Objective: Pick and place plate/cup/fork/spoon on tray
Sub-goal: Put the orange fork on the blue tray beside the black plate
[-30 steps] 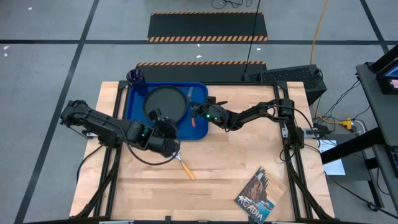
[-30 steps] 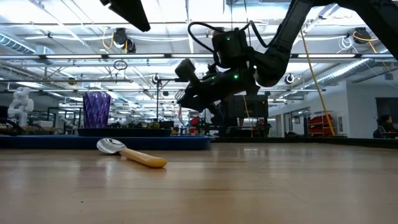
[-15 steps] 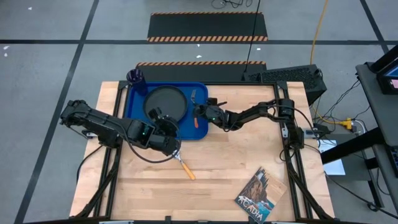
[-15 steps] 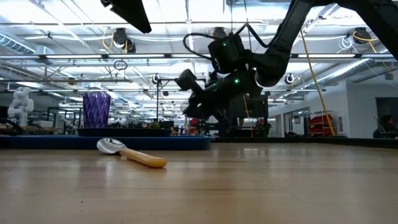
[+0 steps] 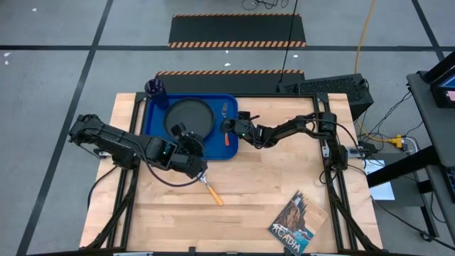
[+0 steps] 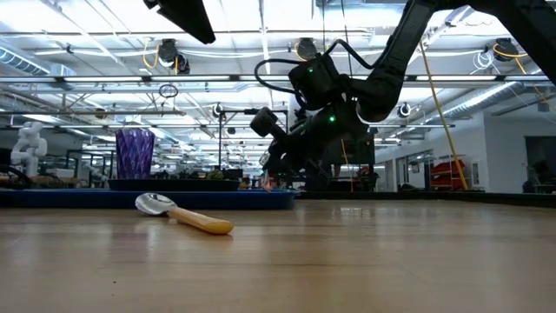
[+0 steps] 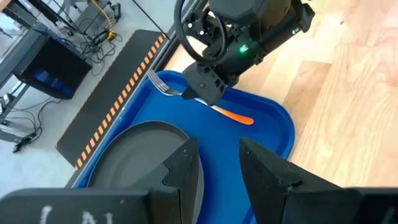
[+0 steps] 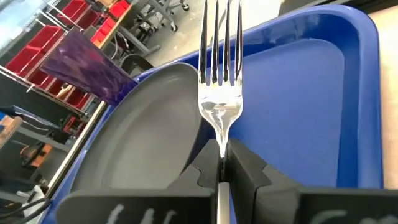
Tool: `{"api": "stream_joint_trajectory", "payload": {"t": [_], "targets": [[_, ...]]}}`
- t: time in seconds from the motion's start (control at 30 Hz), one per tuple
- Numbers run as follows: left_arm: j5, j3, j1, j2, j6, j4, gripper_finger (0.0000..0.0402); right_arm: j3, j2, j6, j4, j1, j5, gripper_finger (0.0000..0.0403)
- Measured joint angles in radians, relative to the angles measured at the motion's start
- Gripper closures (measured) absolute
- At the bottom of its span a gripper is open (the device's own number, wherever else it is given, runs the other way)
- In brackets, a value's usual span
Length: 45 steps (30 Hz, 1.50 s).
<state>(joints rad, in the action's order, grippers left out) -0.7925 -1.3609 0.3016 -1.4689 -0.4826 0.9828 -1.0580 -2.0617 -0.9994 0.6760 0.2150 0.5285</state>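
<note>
High view: right gripper, clenched on the fork over the tray at the plate's three o'clock — tines toward twelve, handle apparently touching the tray — left gripper parted, empty.

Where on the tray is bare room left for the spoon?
The tray is bare along its right strip, beside the plate, except where the right gripper holds the fork. The far-left corner is crowded by the cup.
</note>
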Motion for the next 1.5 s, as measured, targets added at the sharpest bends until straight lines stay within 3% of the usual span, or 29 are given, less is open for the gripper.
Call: {"api": "stream_joint_trajectory", "payload": {"t": [0.3, 0.63, 0.93, 1.07, 1.23, 1.5], "targets": [[0.000, 0.000, -0.009, 0.000, 0.029, -0.035, 0.0282, -0.001, -0.033, -0.093, 0.046, 0.000, 0.046, 0.0372], [0.006, 0.000, -0.022, 0.000, 0.059, -0.060, 0.0282, -0.034, -0.113, -0.129, 0.098, 0.000, 0.032, 0.0369], [0.007, 0.000, -0.022, 0.000, 0.062, -0.058, 0.0282, -0.026, -0.092, 0.092, 0.137, -0.007, 0.008, 0.0369], [0.007, 0.000, -0.022, 0.000, 0.067, -0.057, 0.0282, -0.029, -0.008, 0.239, 0.039, -0.017, -0.072, 0.0369], [0.008, 0.000, -0.022, 0.000, 0.069, -0.058, 0.0282, -0.051, 0.122, 0.423, -0.233, -0.011, -0.187, 0.0364], [0.010, 0.000, -0.022, 0.000, 0.055, -0.072, 0.0282, -0.163, 0.168, 0.650, -0.557, 0.036, -0.339, 0.0284]]}}
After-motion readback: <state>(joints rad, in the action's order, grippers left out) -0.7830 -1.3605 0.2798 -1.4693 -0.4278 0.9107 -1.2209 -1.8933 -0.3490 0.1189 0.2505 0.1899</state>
